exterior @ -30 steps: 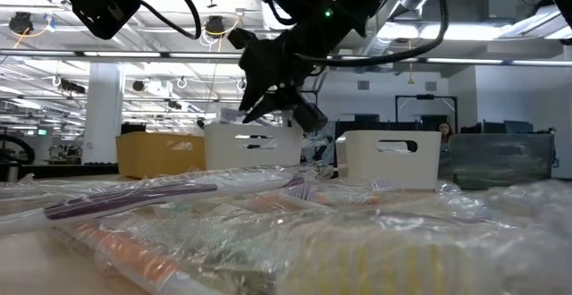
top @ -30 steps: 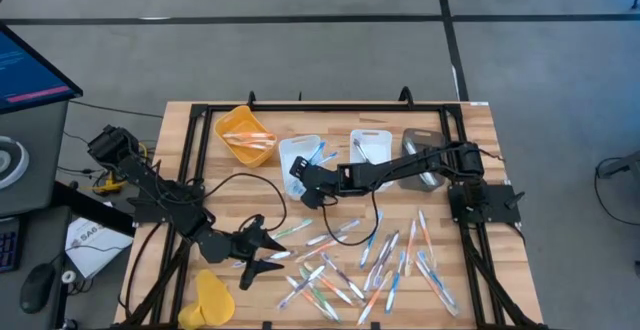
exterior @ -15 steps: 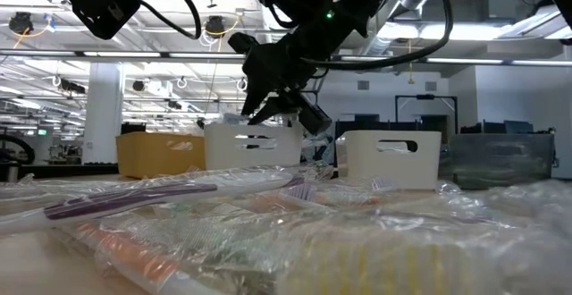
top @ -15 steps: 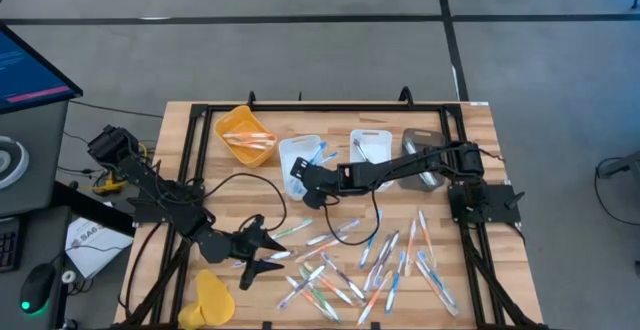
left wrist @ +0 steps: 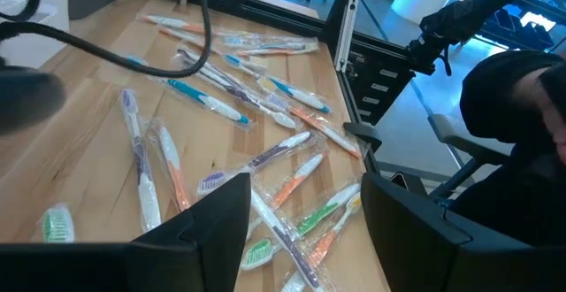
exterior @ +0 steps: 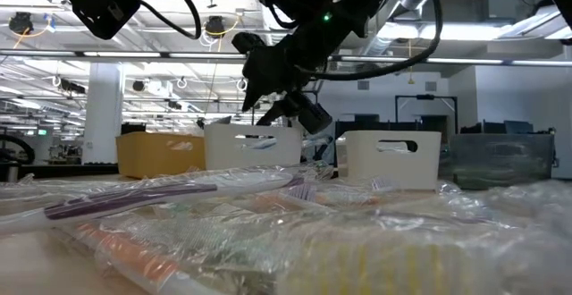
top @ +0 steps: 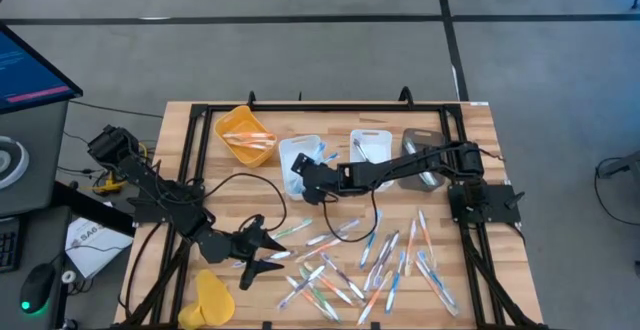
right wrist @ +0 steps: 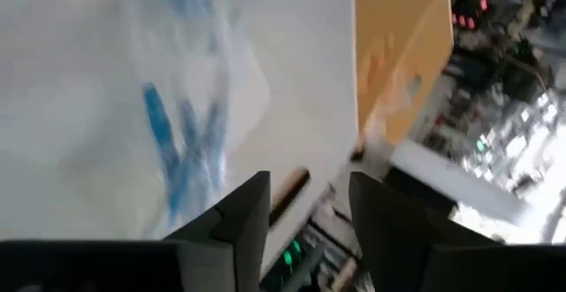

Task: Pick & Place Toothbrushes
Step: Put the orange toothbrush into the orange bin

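Many wrapped toothbrushes [top: 370, 265] lie scattered on the near right part of the wooden table; they also show in the left wrist view [left wrist: 265, 164]. Blue-accented toothbrushes [right wrist: 177, 142] lie in the left white tray [top: 300, 155]. My right gripper [top: 298, 172] hovers open and empty over that tray's near part; it hangs above the tray's rim in the low view [exterior: 268, 107]. My left gripper [top: 262, 253] is open and empty, well above the table's near left, beside the pile's left end [left wrist: 301, 230].
A yellow tray [top: 245, 135] with orange-accented brushes stands at the far left. A second white tray [top: 370, 145] and a dark tray [top: 425, 162] stand to the right. A yellow object [top: 213, 298] lies at the near left edge. Black cables cross the table's left half.
My right gripper has gone a little toward the table's far edge over the left white tray.
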Available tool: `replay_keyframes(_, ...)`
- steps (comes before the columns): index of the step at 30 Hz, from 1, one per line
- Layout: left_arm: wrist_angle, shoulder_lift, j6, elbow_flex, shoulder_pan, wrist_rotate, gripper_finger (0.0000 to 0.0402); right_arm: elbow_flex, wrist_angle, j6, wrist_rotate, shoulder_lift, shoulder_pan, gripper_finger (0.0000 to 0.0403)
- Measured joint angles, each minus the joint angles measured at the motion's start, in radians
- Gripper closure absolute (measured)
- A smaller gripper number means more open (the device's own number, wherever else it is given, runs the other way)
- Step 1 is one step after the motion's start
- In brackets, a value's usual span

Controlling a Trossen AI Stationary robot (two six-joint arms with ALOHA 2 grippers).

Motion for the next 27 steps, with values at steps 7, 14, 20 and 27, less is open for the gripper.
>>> replay_keyframes(7, 0.000, 0.000, 0.043, 0.000, 0.000, 0.000, 0.0193, 0.000, -0.022, 0.143, 0.109, -0.071, 0.066, 0.0236)
replay_keyframes(14, -0.001, 0.000, 0.146, 0.000, 0.000, 0.067, 0.0193, 0.001, -0.360, 0.569, 0.114, -0.196, 0.166, 0.0235)
replay_keyframes(20, 0.000, 0.000, 0.210, 0.000, -0.001, 0.130, 0.0193, 0.001, -0.721, 1.058, 0.100, -0.321, 0.287, 0.0239)
replay_keyframes(27, 0.001, 0.000, 0.331, 0.000, 0.001, 0.146, 0.0193, 0.001, -0.932, 1.556, -0.097, -0.423, 0.413, 0.0234)
